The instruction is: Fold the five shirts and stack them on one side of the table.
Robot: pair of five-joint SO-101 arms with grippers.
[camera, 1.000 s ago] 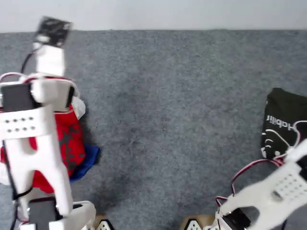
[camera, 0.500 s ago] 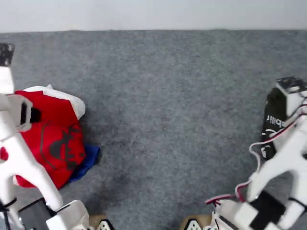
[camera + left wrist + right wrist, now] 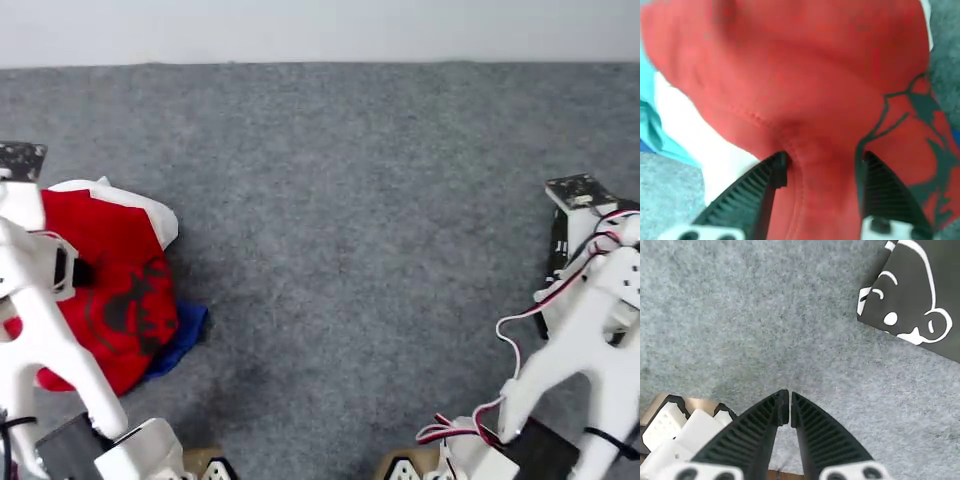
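A folded red shirt (image 3: 120, 270) with a dark print tops a pile at the table's left edge, over a white shirt (image 3: 150, 215) and a blue one (image 3: 190, 330). My left arm (image 3: 40, 310) stands over that pile. My left gripper (image 3: 822, 162) is open, its fingers just above the red shirt (image 3: 815, 75). A black shirt (image 3: 553, 265) with white print lies at the right edge, mostly under my right arm (image 3: 590, 320). My right gripper (image 3: 790, 407) is shut above bare mat, apart from the black shirt (image 3: 920, 290).
A grey felt mat (image 3: 350, 230) covers the table up to the pale wall at the back. A light-blue shirt (image 3: 650, 125) and white cloth (image 3: 690, 140) peek out beside the red one. The arm base (image 3: 670, 432) stands near the right gripper.
The left arm has swung from above the pile toward the left edge and come down close above it. The right gripper has moved left and toward the front edge, over bare mat. The pile has not moved.
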